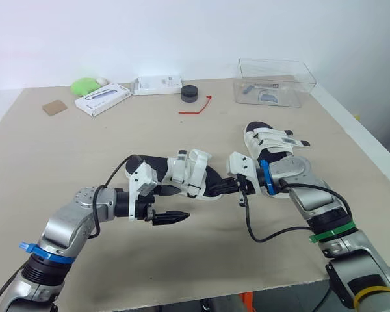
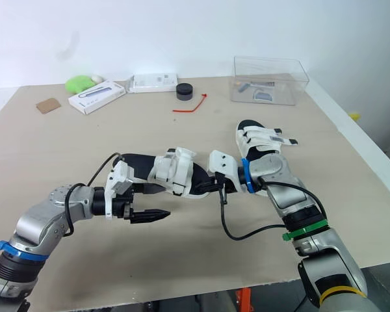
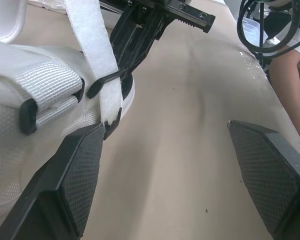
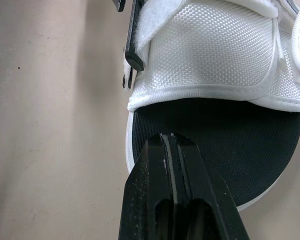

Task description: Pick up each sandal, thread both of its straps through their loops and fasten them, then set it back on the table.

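The near sandal (image 1: 188, 177) lies on the table (image 1: 65, 156) at the centre of the frame. The other sandal (image 1: 270, 143) lies to its right. The right gripper (image 4: 166, 145) has its fingers pressed together, tips on the black toe end of the sole. The left gripper (image 1: 181, 215) is spread wide just beside the strap (image 3: 97, 45). The sandal looks light, with a springy sole and soft, floppy straps. The sole edge seems the firmest hold; a strap is best pinched near its free end.
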{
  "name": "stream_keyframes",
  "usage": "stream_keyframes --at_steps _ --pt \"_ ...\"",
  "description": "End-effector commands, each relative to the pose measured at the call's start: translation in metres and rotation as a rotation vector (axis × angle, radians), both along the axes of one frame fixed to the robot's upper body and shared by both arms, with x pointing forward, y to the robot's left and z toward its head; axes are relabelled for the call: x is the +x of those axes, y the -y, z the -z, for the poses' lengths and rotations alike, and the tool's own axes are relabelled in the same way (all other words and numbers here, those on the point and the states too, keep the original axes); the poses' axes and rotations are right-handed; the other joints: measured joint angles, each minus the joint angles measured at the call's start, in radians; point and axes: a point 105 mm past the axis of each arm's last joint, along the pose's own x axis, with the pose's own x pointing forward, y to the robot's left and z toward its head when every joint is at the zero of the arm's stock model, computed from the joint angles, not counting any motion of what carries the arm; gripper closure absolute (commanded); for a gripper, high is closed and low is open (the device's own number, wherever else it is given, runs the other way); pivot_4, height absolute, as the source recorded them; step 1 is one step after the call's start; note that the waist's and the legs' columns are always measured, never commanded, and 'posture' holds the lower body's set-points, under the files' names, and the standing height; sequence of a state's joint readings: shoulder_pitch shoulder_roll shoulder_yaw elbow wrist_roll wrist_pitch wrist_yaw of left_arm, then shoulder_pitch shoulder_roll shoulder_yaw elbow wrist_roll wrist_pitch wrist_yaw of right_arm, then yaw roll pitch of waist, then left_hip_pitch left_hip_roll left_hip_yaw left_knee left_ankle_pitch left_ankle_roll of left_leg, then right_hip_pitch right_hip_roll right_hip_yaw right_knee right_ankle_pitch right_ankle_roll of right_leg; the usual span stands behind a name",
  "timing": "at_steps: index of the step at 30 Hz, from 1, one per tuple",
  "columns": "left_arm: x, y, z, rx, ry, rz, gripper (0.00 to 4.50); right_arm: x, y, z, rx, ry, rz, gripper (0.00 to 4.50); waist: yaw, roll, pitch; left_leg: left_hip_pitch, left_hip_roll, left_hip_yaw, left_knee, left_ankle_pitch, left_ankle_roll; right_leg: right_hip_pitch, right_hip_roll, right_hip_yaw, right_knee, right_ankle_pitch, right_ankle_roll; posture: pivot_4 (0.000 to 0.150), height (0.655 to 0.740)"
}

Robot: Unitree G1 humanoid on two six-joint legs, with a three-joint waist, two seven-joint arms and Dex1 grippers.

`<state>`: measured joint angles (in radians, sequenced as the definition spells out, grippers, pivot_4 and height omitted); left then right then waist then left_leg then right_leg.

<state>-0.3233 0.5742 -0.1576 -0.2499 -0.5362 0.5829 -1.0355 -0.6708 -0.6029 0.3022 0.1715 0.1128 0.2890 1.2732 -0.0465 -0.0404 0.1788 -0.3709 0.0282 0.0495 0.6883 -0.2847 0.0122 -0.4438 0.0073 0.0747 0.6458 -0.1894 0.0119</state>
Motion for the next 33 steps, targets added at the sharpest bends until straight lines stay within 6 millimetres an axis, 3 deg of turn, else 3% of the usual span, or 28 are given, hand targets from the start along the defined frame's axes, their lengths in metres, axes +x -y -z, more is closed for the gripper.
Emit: stream_keyframes --at_steps 1,7,16,33 --pt "-0.001 0.007 -0.002 -0.011 0.041 0.020 0.44 0.002 0.001 -0.008 -0.002 0.030 -0.004 4.50 0.000 0.000 0.000 0.000 0.000 0.000 0.000 0.000 0.000 0.000 0.000 0.000 0.000 0.000 0.000 0.150 0.7400" --pt "0.003 0.011 0.003 0.003 0.091 0.014 0.44 0.000 0.004 -0.008 0.000 0.026 0.005 4.50 0.000 0.000 0.000 0.000 0.000 0.000 0.000 0.000 0.000 0.000 0.000 0.000 0.000 0.000 0.000 0.150 0.7400" --pt "0.014 0.007 -0.007 -0.017 0.167 -0.039 0.44 0.000 0.006 -0.007 -0.006 0.021 0.011 4.50 0.001 0.000 0.000 0.000 0.000 0.000 0.000 0.000 0.000 0.000 -0.001 0.000 0.000 0.000 0.000 0.150 0.7400" --pt "0.005 0.023 0.006 -0.026 0.075 0.028 0.44 0.001 0.007 -0.007 -0.010 0.022 0.013 4.50 0.000 0.000 0.000 0.000 0.000 0.000 0.000 0.000 0.000 0.000 -0.001 0.000 0.000 0.000 0.000 0.150 0.7400"
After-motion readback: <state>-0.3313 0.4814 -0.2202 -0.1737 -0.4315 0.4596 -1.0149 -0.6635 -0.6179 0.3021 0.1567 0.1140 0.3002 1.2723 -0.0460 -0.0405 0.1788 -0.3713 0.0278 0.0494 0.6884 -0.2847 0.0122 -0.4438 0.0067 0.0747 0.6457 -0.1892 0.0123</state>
